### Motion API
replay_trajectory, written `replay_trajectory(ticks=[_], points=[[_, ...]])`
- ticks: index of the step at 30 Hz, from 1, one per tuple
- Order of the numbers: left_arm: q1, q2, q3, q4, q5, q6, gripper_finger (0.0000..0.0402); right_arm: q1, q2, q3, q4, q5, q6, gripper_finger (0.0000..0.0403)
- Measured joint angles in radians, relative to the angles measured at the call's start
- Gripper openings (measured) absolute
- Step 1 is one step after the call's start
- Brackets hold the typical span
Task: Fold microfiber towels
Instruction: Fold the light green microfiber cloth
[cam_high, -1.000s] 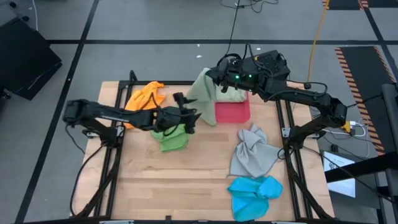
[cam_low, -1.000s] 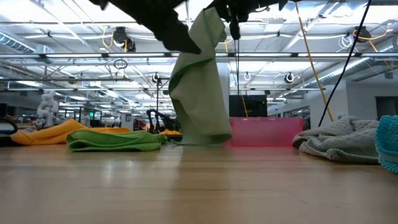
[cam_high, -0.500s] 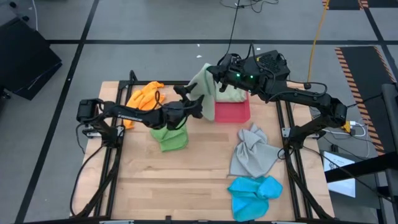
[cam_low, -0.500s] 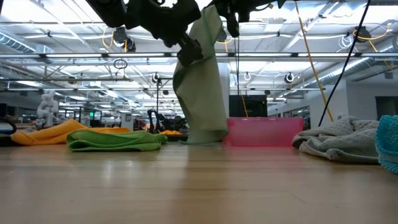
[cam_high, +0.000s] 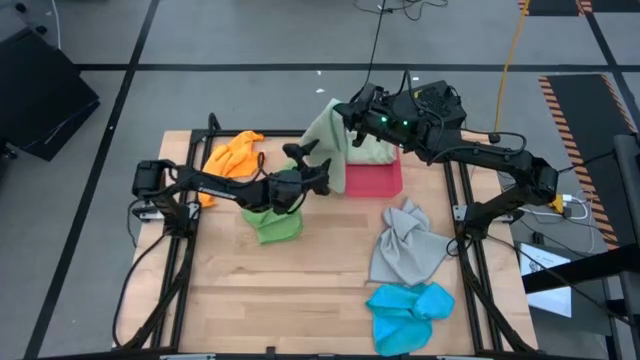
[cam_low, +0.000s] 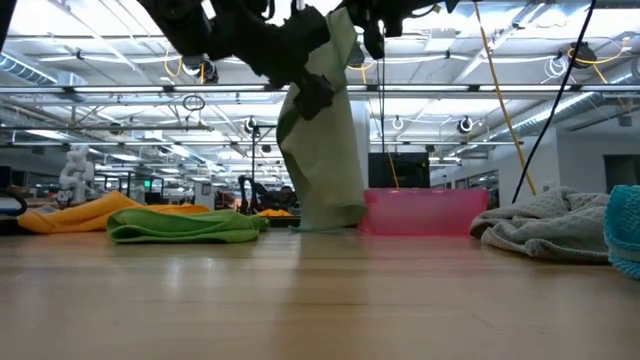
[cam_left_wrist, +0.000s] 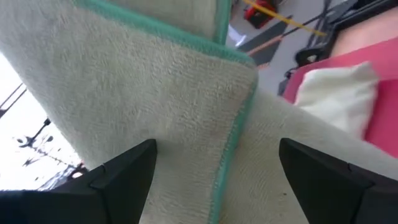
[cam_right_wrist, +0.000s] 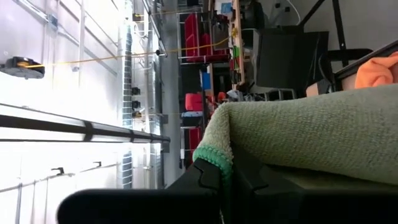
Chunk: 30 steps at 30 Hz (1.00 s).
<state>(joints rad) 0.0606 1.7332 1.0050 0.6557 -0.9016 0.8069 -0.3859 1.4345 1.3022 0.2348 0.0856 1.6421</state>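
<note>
High view: our right gripper (cam_high: 350, 112), pinched tight on a corner of the pale sage towel (cam_high: 326, 148), hangs it at twelve o'clock on the table (cam_high: 320, 300), beside the pink tray (cam_high: 375, 180). Our left gripper (cam_high: 318, 168), jaws spread wide, straddles the towel's nine-o'clock edge, gripping nothing.

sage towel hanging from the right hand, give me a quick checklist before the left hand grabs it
1. Right hand shut on the sage towel, pinching its teal-edged corner: ok.
2. Towel hangs upright, its lower end down at the table beside the pink tray: ok.
3. Left hand open, fingers spread either side of the towel's hem: ok.
4. Left hand already touching the towel: cannot tell.
5. Bright green towel lies below the left arm, apart from the hanging towel: ok.
6. Orange towel, grey towel and blue towel lie well aside: ok.
</note>
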Motion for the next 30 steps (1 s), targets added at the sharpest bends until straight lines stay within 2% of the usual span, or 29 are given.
replay_trajectory(ticks=[5,10,13,18,23,26,30], points=[[0.031,0.032,0.0,0.143,-0.035,0.026,0.0341,0.01,0.0,0.0,-0.005,0.001,0.015,0.0002],[0.059,0.023,0.024,0.157,-0.125,-0.023,0.0331,0.021,0.001,0.0,-0.046,-0.004,-0.002,0.0002],[0.059,0.005,0.049,0.161,-0.136,-0.02,0.0319,0.021,0.001,0.0,-0.063,-0.005,-0.014,0.0002],[0.022,-0.048,0.076,0.116,-0.179,-0.02,0.0282,0.015,0.001,0.0,-0.084,-0.014,-0.068,0.0002],[-0.022,-0.149,0.089,0.06,-0.218,-0.027,0.0216,-0.002,0.001,0.0,-0.091,-0.086,-0.131,0.0002],[-0.034,-0.234,0.089,-0.071,-0.225,-0.135,0.0165,-0.005,0.001,0.0,-0.092,-0.12,-0.164,0.0002],[0.008,-0.345,0.089,-0.431,-0.026,-0.461,0.0116,-0.005,0.001,0.0,-0.091,-0.169,-0.208,0.0002]])
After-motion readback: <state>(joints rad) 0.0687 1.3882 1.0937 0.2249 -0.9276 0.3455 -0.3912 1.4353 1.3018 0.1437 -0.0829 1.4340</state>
